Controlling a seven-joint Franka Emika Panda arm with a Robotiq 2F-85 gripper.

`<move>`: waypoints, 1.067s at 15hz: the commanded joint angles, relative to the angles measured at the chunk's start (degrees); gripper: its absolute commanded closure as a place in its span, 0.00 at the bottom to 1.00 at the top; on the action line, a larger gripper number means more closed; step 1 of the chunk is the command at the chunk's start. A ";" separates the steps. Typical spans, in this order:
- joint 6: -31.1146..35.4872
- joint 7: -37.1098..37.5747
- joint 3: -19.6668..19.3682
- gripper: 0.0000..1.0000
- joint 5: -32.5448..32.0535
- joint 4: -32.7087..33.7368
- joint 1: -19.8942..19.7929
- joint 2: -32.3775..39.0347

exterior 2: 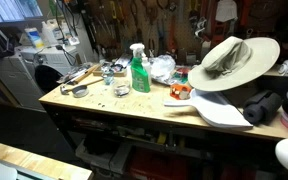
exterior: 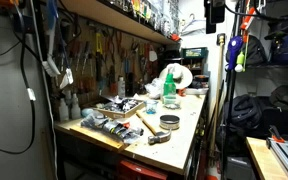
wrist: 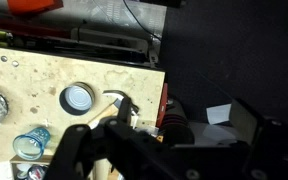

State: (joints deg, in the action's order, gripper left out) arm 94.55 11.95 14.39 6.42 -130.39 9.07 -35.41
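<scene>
In the wrist view my gripper (wrist: 170, 140) hangs high above the edge of a beige workbench (wrist: 44, 70). Its dark fingers stand wide apart with nothing between them. Below it, at the bench edge, lies a tool with a pale wooden handle (wrist: 168, 118). A metal tin (wrist: 79, 98) lies to the left of it and also shows in both exterior views (exterior: 169, 122) (exterior 2: 79, 90). A small blue-tinted jar (wrist: 29, 143) stands nearer the frame's lower left. The arm itself does not show clearly in either exterior view.
On the bench stand a green spray bottle (exterior 2: 139, 72) (exterior: 169, 92), a wide-brimmed hat (exterior 2: 229, 60), a hammer (exterior: 149, 124) and trays of small parts (exterior: 114, 108). Tools hang on the wall behind (exterior 2: 154, 25). A dark floor (wrist: 234, 60) lies beyond the bench edge.
</scene>
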 commanded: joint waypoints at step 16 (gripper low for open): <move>11.82 8.52 -4.67 0.00 -1.77 -1.83 -8.71 8.13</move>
State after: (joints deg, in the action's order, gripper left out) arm 101.24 17.03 10.85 5.94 -130.94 2.88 -30.82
